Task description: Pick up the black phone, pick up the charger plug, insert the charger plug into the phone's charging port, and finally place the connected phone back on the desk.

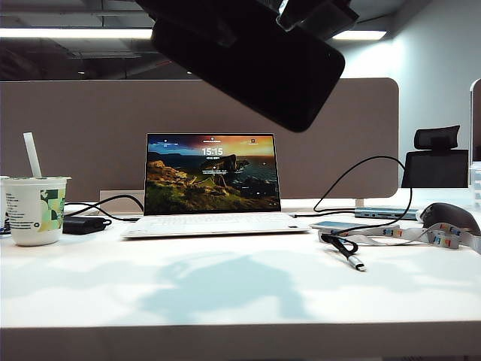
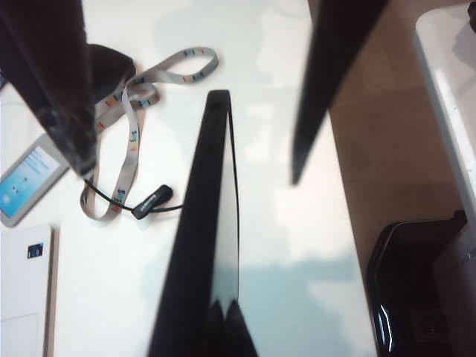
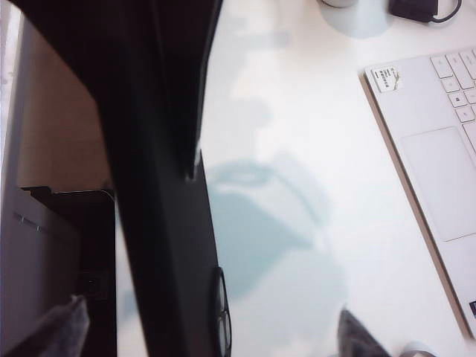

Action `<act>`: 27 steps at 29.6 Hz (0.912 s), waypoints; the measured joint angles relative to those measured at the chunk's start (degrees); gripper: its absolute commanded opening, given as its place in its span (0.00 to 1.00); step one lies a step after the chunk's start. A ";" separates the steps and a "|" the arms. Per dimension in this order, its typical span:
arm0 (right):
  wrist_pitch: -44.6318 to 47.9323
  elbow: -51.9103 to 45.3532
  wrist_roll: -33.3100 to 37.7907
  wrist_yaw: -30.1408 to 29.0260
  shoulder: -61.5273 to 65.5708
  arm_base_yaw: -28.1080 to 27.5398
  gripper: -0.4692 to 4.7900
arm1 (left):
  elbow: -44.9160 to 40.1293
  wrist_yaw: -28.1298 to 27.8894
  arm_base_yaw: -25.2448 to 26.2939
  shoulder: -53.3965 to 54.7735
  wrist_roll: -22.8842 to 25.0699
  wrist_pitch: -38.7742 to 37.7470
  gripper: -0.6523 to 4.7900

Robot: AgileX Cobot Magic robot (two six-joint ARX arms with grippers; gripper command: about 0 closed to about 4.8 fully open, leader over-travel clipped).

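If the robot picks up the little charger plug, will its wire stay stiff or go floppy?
Probably floppy: the cable behind the charger plug already loops over the desk. It looks thin, so likely light. The left gripper holds the black phone above the desk; the right gripper is open beside it.

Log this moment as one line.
phone: lifted, left tool shut on it | right tool: open beside it | plug: on desk

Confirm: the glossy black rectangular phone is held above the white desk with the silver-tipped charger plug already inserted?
No: the exterior view shows the charger plug lying loose on the desk, right of the laptop. The left gripper does hold the phone aloft; the right gripper stands open beside it.
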 measured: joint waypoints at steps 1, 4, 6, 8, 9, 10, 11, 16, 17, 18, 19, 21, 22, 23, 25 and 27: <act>0.02 -0.02 -0.13 0.02 0.00 0.00 0.91 | 0.00 0.13 0.00 -0.15 -0.02 0.04 0.11; 0.13 -0.50 -0.20 0.00 -0.02 0.00 0.91 | 0.00 0.98 0.00 -0.68 0.00 0.52 0.11; -0.02 -0.68 -0.22 0.00 0.37 0.02 0.91 | 0.00 1.81 0.02 -0.94 0.00 1.05 0.11; 0.00 -0.68 -0.20 -0.31 0.72 0.02 0.90 | 0.02 2.32 0.00 -1.09 0.00 1.42 0.11; 0.00 -0.68 -0.22 -0.48 0.81 0.02 0.90 | 0.00 2.36 0.00 -1.09 0.00 1.46 0.11; 0.11 -0.68 -0.22 -0.81 0.81 0.02 0.90 | 0.00 2.36 0.00 -1.09 0.00 1.42 0.11; 0.20 -0.68 -0.22 -1.16 0.79 0.02 0.90 | 0.00 2.38 -0.02 -1.09 0.00 1.38 0.11; 0.48 -0.68 -0.22 -1.75 0.79 0.11 0.78 | 0.00 2.60 -0.04 -1.09 0.00 1.36 0.11; 0.50 -0.68 -0.24 -1.75 0.79 0.24 0.77 | 0.00 2.69 -0.04 -1.11 0.00 1.38 0.11; 0.50 -0.68 -0.22 -1.77 0.81 0.44 0.76 | 0.00 2.71 -0.04 -1.11 0.00 1.38 0.11; 0.50 -0.68 -0.22 -1.95 0.83 0.59 0.76 | 0.00 2.71 -0.04 -1.11 0.00 1.38 0.11; 0.52 -0.68 -0.20 -3.06 0.92 0.87 0.69 | 0.00 2.71 -0.02 -1.14 0.00 1.38 0.11; 0.55 -0.68 -0.20 -3.37 1.01 0.98 0.68 | 0.00 2.71 -0.02 -1.16 0.00 1.38 0.11; 0.57 -0.68 -0.20 -3.52 1.05 1.16 0.68 | 0.00 2.75 -0.02 -1.18 0.00 1.40 0.11; 0.68 -0.68 -0.15 -4.07 1.29 1.25 0.66 | 0.00 3.02 -0.07 -1.18 0.00 1.40 0.11; 0.63 -0.68 0.02 -4.28 1.66 1.27 0.54 | 0.00 3.80 -0.07 -1.18 0.00 1.44 0.11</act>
